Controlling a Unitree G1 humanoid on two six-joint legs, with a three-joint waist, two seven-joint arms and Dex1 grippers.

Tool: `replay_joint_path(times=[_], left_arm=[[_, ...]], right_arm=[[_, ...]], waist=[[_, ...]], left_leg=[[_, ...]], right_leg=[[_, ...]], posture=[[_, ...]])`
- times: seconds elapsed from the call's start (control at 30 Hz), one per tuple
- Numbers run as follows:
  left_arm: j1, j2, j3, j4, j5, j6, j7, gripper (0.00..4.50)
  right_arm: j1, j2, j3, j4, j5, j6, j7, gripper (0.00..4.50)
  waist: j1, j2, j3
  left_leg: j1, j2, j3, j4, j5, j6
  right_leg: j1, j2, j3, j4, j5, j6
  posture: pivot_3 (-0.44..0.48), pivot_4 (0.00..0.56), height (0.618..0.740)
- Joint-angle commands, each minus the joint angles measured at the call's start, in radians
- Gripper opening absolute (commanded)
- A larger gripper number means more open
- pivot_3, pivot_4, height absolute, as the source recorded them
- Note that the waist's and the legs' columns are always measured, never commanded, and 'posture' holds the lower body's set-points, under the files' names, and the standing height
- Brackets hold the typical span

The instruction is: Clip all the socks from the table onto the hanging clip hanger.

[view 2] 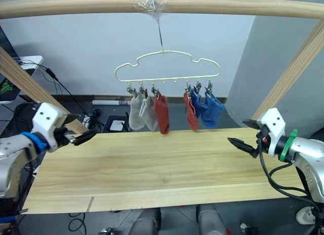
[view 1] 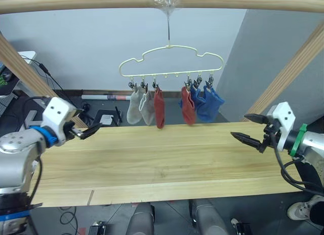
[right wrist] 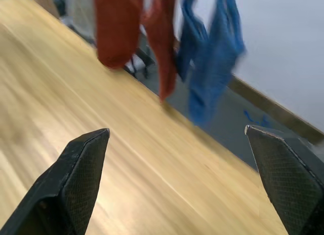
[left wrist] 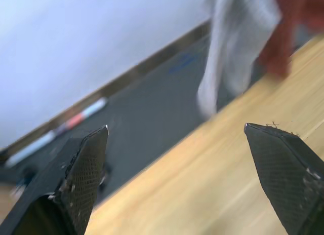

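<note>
1. Jaws of the left gripper stand spread wide with nothing between them; in the left wrist view its two black cross-hatched fingers sit well apart over bare wood. I judge they are open because nothing is left for them to pick up.

2. Jaws of the right gripper are likewise parted and hold nothing, the tapered black fingertips pointing inward across the table. Both arms hang at the table's two ends, well apart from the hanger, and are still moving.

3. The table is a long plank top of pale wood with straight grain and a visible seam near the front edge. No sock lies on it.

4. The socks all hang from the clip hanger, above the table's far edge: two light grey ones on the robot's left, a rust-red one beside them, then a gap, another rust-red one, and two blue ones overlapping on the right. They are soft knit, limp, each pinched at its cuff so it dangles toe down.

5. The hanger is thin pale yellow wire bent in a cloud outline, with small metal clips along its straight lower bar and some unused loops mid-bar. Its hook hangs from a round wooden pole, wrapped there in clear tape or film, presumably to stop it sliding.

6. By this layout, the task looks complete.
</note>
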Motion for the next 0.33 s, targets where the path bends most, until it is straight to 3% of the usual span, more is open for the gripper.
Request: replay_joint_path(times=[0.03,0.33], left_arm=[[0.029,0.039,0.095,-0.013,-0.051,0.004,-0.044,4.47],[0.011,0.021,0.084,-0.03,-0.1,0.051,-0.049,4.47]], right_arm=[[-0.015,-0.03,-0.073,-0.055,0.073,0.019,0.032,4.5],[-0.02,-0.049,-0.088,-0.063,0.104,0.07,0.018,4.5]], waist=[[0.011,0.0,0.0],[0.028,0.0,0.0]], left_leg=[[0.0,0.0,0.0,0.0,0.0,0.0],[0.0,0.0,0.0,0.0,0.0,0.0]], right_leg=[[0.0,0.0,0.0,0.0,0.0,0.0],[0.0,0.0,-0.001,0.0,0.0,0.0]], posture=[[0.111,0.214,0.74],[0.113,0.203,0.74]])
